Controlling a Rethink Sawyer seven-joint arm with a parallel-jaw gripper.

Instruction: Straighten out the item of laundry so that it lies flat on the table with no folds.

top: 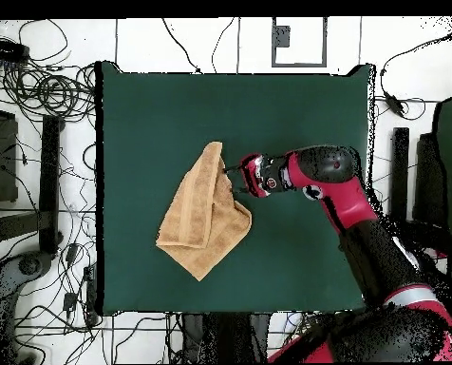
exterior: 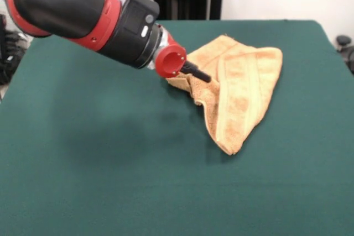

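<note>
I'm reaching the gripper (exterior: 206, 75) into the folded towel (exterior: 243, 89); it's open, not gripping. Next: pulling a layer open.

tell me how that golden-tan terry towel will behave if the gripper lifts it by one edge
The golden-tan terry towel will probably go floppy and drape: it already lies in soft folds on the dark green felt table. It looks light, so lifting should be easy. Its looped pile against felt may drag, not slide, where the black gripper meets it.
</note>
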